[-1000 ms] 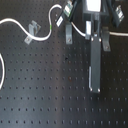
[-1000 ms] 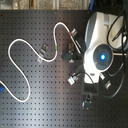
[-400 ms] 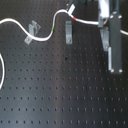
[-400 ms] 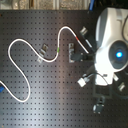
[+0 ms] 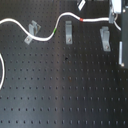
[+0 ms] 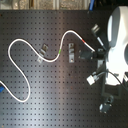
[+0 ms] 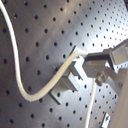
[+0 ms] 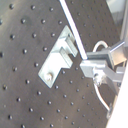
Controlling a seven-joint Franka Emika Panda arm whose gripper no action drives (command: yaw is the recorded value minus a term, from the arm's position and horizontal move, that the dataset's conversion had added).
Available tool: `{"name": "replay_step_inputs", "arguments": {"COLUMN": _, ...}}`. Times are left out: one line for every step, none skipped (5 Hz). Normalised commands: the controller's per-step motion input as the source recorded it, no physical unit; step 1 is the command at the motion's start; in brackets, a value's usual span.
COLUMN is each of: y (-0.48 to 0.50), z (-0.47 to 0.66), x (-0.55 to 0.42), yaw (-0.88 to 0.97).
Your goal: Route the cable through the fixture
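White cable (image 6: 30,44) pinched in end effector (image 7: 82,59), beside metal fixture clip (image 8: 59,56), black perforated board (image 5: 60,90).

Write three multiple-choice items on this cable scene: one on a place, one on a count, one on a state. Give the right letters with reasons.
1. In the first exterior view, where on the cable does the green band lie?
A. Between the left clip and the middle clip
B. Right of the right clip
C. At the picture's lower edge

2. How many metal clips stand on the board in the first exterior view?
A. One
B. Three
C. Six

3. What state is the cable in?
A. Coiled in a tight roll
B. Cut into two pieces
C. Lying in loose curves across the board

Answers:
1 A: the green band sits between the left clip and the middle clip.
2 B: left, middle and right clip are the only ones.
3 C: in the second exterior view the cable winds in open bends.
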Motion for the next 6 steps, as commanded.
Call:
{"name": "replay_step_inputs", "arguments": {"y": 0.000, "z": 0.04, "x": -0.005, "yaw": 1.00}}
{"name": "replay_step_inputs", "arguments": {"y": 0.005, "z": 0.06, "x": -0.023, "yaw": 0.99}}
{"name": "replay_step_inputs", "arguments": {"y": 0.007, "z": 0.07, "x": -0.023, "yaw": 0.99}}
{"name": "replay_step_inputs", "arguments": {"y": 0.044, "z": 0.11, "x": -0.093, "yaw": 0.96}}
{"name": "replay_step_inputs", "arguments": {"y": 0.071, "z": 0.13, "x": -0.117, "yaw": 0.88}}
{"name": "replay_step_inputs", "arguments": {"y": 0.094, "z": 0.14, "x": -0.175, "yaw": 0.78}}
